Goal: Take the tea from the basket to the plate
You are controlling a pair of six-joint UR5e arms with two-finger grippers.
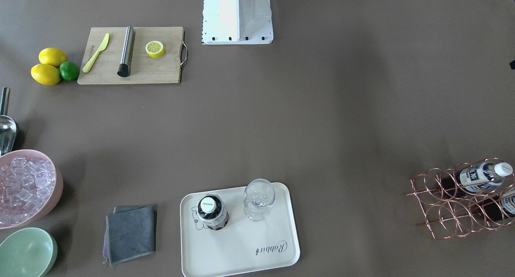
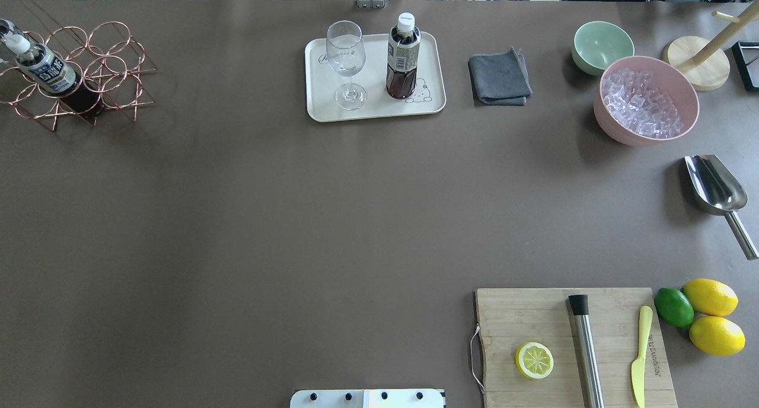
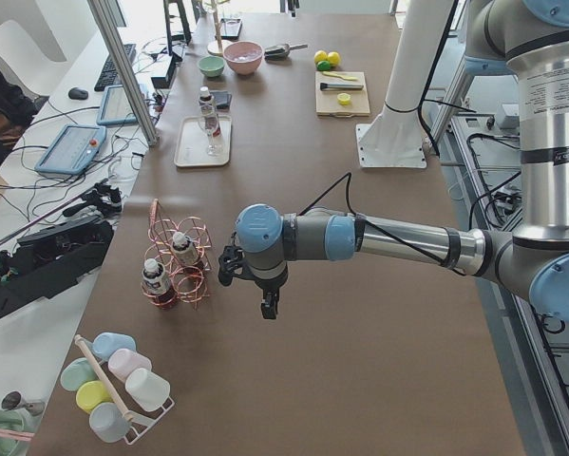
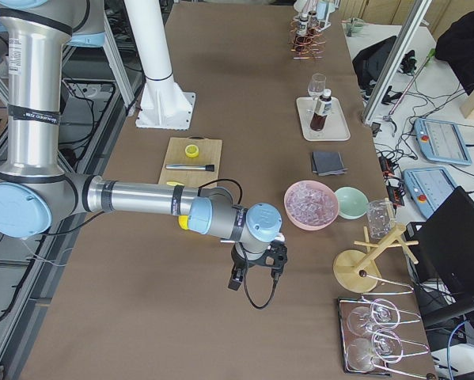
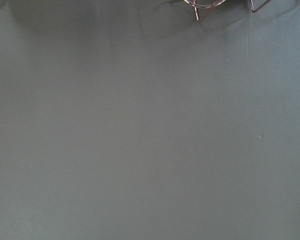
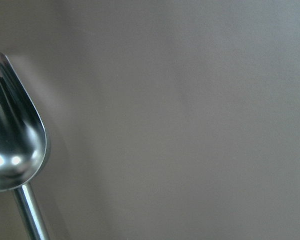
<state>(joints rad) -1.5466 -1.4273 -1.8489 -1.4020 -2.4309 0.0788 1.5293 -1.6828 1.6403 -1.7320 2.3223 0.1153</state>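
Tea: small plastic bottle of dark brown tea with a white cap [image 2: 403,58], upright on the tray's right half in the overhead view, at the bear drawing.
Plate: cream rectangular tray with rounded corners [image 2: 379,110], upper centre of the overhead frame.
Glass: clear glass [image 2: 345,58], upright on the same tray, left of the bottle, not touching it.
Basket: rose-gold wire rack of joined rings [image 2: 110,70], upper left corner of the overhead frame; two more bottles alike [image 1: 481,174] lie in its rings.
Left gripper [image 3: 265,309]: centre of the left side view, fingers pointing down over the brown table [image 2: 296,218], near the rack. Open or closed: open.
Right gripper [image 4: 235,281]: lower centre of the right side view, over the table. Open or closed: open.
Scoop: steel scoop [image 6: 14,150], left edge of the right wrist view.
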